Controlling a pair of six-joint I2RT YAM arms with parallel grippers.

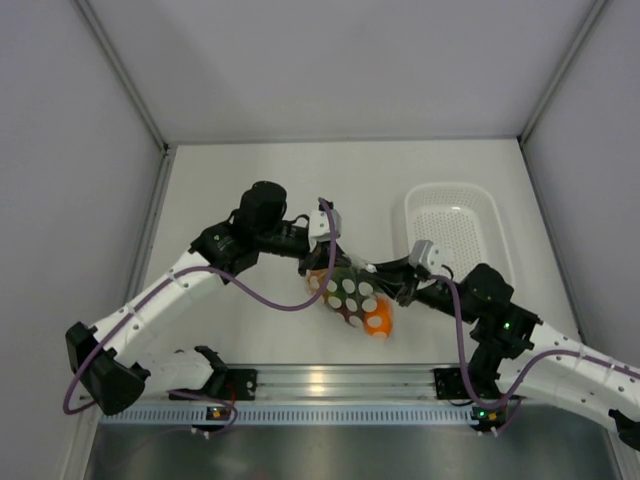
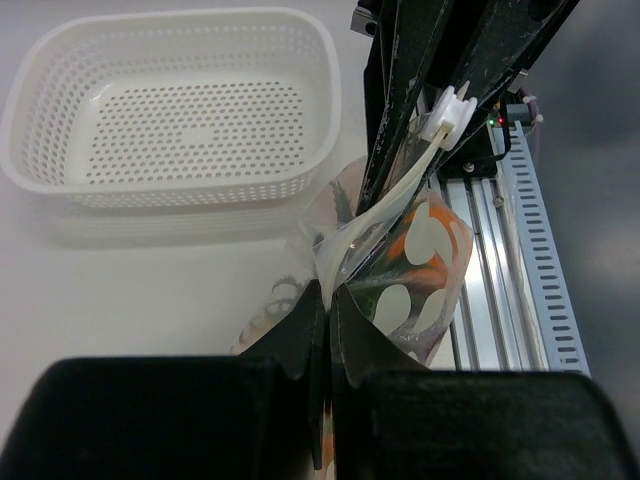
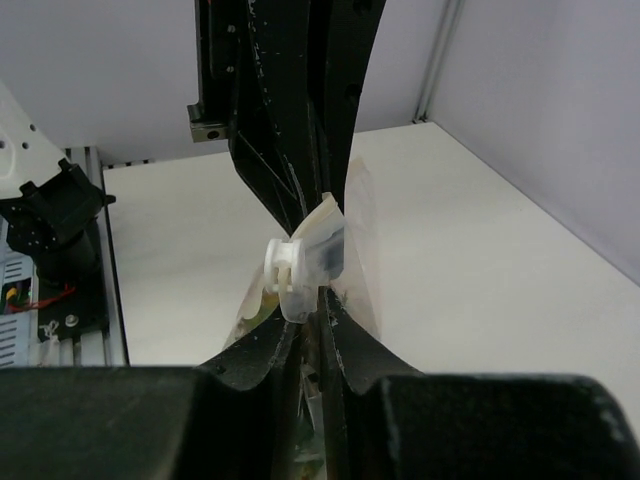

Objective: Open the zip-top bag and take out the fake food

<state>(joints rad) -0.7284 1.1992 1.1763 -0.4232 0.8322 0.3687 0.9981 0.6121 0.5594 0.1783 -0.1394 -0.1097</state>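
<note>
Pinching its top mid-frame, left hand (image 2: 328, 300) and right hand (image 3: 310, 318) grip the clear, white-dotted zip-top bag (image 1: 348, 290) holding orange fake food (image 1: 378, 320).

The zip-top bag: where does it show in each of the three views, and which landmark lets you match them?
Top external: the zip-top bag is at the centre, just above the metal rail.
Left wrist: right of centre, with the rail behind it.
Right wrist: middle, standing upright; the rail is at the left edge.
Shared landmark: the metal rail.
</note>
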